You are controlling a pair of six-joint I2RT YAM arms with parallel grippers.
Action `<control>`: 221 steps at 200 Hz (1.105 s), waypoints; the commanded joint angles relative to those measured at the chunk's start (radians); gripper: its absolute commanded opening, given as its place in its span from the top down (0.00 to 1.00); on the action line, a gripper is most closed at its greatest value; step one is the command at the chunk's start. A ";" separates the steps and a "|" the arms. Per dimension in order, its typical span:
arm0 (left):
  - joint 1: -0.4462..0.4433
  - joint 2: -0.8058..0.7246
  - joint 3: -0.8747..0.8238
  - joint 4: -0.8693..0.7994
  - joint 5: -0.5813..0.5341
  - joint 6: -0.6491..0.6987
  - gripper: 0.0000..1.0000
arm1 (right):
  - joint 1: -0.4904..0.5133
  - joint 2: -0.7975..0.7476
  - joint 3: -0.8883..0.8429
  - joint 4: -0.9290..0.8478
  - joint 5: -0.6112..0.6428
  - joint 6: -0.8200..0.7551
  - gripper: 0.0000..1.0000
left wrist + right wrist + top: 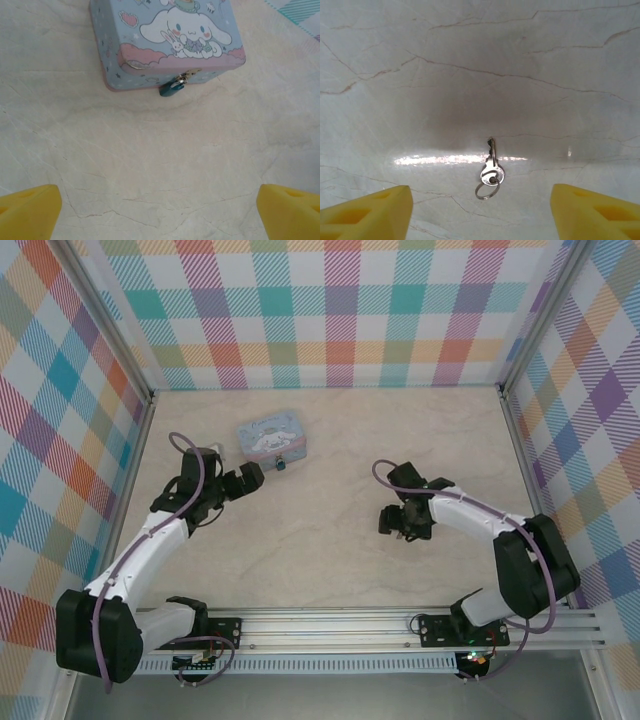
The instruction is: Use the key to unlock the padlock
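The small blue-bodied padlock [171,89] with a thin silver shackle hangs from the metal clasp [186,76] on the front wall of a pale-blue rectangular tin [165,50] printed with a white cartoon dog, its body touching the pale marble-patterned counter [330,570] at the tin's foot. In the left wrist view it sits well ahead of the left end effector [160,212], roughly on the midline between the yellow fingers [30,212], which are spread wide with nothing between them. From above, the padlock [281,465] lies just beyond the tips of the left end effector [255,476], apart from them, at about the middle of the near side of the tin [270,437]. The thin silver-grey metal key [492,162] lies flat on the counter, blade pointing away from the right wrist camera, rounded head nearer and threaded on a small wire ring [486,190]. It rests between and slightly ahead of the right end effector [480,210], whose yellow fingers [365,212] are also spread wide and touch neither key nor ring. In the top view the right end effector [395,523] is low over the middle of the counter, well apart from the tin.
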 commanded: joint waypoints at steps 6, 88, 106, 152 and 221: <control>-0.021 0.007 0.033 -0.009 0.012 -0.005 0.00 | 0.008 0.033 0.041 -0.029 0.019 0.014 0.34; -0.030 -0.010 -0.001 -0.001 -0.001 -0.011 0.00 | 0.017 0.076 0.013 -0.023 0.030 0.051 0.50; -0.033 -0.014 -0.006 0.001 0.001 -0.013 0.00 | 0.017 0.080 0.009 -0.019 0.030 0.056 0.54; -0.039 -0.019 -0.010 -0.002 -0.003 -0.012 0.00 | 0.020 0.100 0.013 -0.040 0.027 0.063 0.63; -0.043 -0.015 -0.017 0.000 -0.006 -0.010 0.00 | 0.029 0.116 -0.003 -0.051 0.024 0.087 0.73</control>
